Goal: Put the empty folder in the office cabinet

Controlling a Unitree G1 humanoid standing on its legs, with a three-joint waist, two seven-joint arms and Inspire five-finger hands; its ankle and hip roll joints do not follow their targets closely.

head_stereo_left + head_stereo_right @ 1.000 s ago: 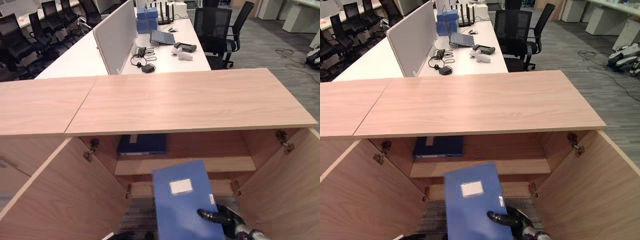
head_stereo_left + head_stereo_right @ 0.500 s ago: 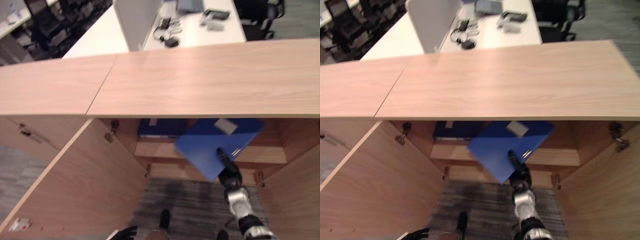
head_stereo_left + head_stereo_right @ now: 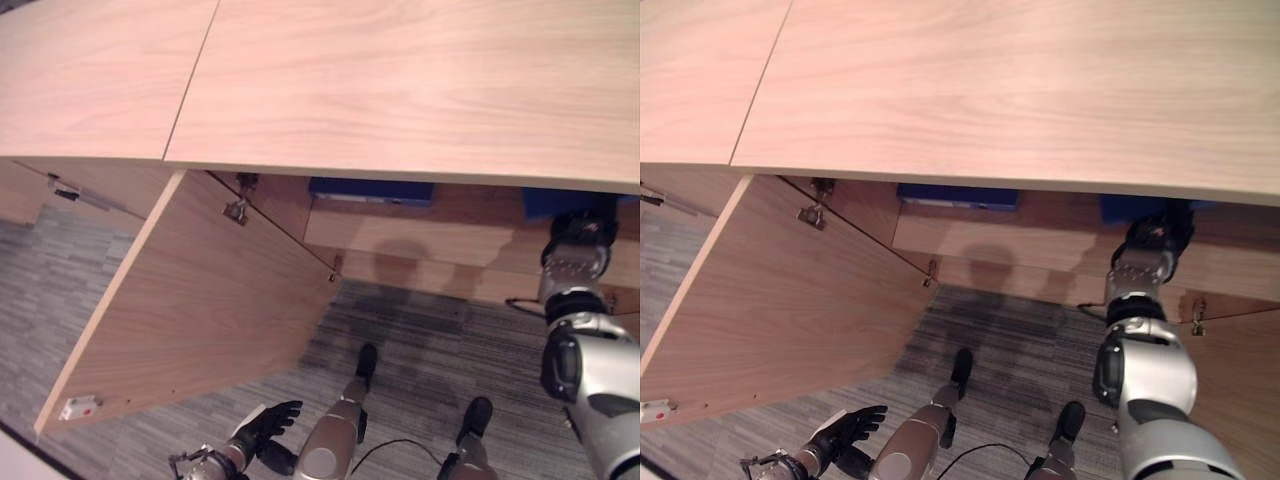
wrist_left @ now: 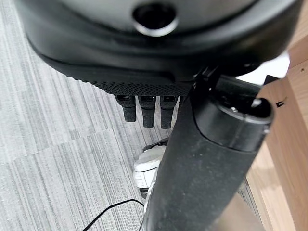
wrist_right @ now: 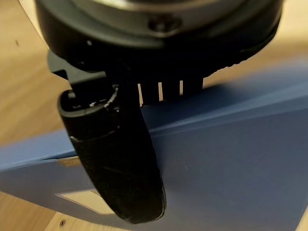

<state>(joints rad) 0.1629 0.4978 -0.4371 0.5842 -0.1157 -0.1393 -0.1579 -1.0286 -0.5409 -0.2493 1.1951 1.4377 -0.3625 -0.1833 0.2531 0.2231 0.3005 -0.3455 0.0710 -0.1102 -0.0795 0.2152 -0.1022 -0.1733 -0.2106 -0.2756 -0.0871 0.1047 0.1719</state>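
The empty blue folder [image 5: 231, 159] is pinched in my right hand [image 3: 1152, 240], thumb [image 5: 120, 163] on its cover and fingers behind its edge. It sits inside the open wooden cabinet [image 3: 400, 90], at the right of the upper shelf [image 3: 420, 235], and just a blue corner [image 3: 1125, 207] peeks out under the cabinet top. My right arm reaches into the opening. My left hand [image 3: 265, 430] hangs low beside my thigh with straight fingers [image 4: 147, 113], holding nothing.
Another dark blue folder [image 3: 370, 188] lies on the same shelf, further left. The cabinet's left door [image 3: 200, 300] stands wide open over grey carpet [image 3: 430, 340]. The right door's edge [image 3: 1230, 400] shows at the lower right.
The camera has tilted down toward the floor. My right hand has carried the folder forward, from in front of the opening to inside the cabinet, on the right of the upper shelf.
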